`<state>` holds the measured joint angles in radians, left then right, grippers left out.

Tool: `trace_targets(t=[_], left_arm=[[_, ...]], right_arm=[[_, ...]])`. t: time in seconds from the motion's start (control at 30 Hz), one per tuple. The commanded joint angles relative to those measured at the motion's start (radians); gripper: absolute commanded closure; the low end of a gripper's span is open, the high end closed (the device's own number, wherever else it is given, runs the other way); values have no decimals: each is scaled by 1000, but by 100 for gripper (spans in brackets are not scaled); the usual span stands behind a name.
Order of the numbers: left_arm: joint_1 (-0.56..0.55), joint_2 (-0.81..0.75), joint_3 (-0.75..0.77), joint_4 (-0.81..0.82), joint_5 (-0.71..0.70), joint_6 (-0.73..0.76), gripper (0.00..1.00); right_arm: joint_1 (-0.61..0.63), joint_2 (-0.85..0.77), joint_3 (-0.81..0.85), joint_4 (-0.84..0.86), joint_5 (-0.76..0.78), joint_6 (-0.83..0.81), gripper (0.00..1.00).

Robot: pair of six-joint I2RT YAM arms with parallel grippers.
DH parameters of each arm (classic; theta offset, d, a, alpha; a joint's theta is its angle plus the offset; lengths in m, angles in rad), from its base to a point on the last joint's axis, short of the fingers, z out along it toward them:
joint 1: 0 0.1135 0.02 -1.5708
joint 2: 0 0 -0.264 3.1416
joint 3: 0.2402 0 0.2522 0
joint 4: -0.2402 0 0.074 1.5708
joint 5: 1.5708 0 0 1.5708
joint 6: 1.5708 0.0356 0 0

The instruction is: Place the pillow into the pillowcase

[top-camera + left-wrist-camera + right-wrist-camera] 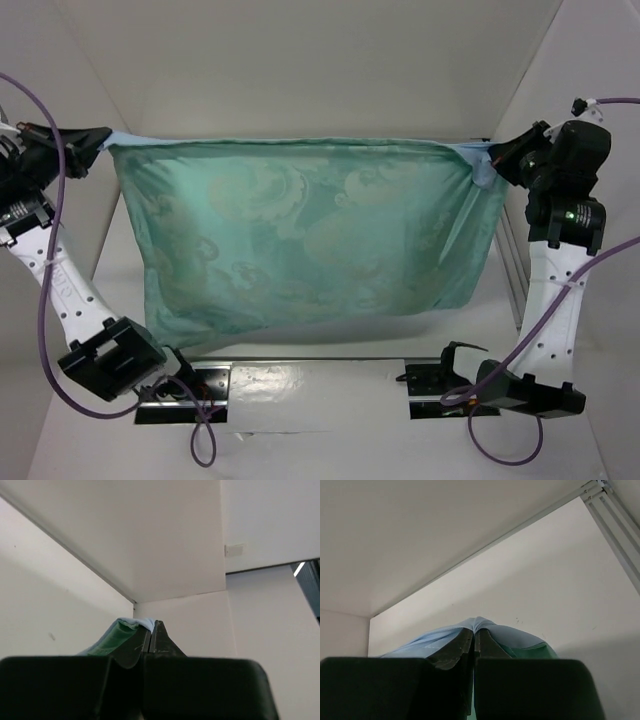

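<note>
Top external view: the pillowcase (300, 240) hangs stretched between left gripper (103, 143) and right gripper (490, 155), each clamped on one upper corner, probably so the unseen pillow settles down inside it.

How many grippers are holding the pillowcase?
2. The left gripper has its fingers shut on the top-left corner of the pillowcase; the right gripper grips the top-right corner.

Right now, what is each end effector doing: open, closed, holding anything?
Left end effector: closed, pinching the left corner of the pillowcase.
Right end effector: closed, pinching the pillowcase's right corner.
</note>
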<state>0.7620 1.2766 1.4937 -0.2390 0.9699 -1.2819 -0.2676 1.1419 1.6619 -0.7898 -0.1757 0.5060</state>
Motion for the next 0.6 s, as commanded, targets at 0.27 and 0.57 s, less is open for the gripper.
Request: trace_targets(t=[0.27,0.57], left_arm=[[-318,582,472,-254,-407,481,23],[-452,551,565,-430,-652,699,13]], right_arm=[[117,555,-53,356,91,3,5],[194,452,-102,348,240,-30,0]])
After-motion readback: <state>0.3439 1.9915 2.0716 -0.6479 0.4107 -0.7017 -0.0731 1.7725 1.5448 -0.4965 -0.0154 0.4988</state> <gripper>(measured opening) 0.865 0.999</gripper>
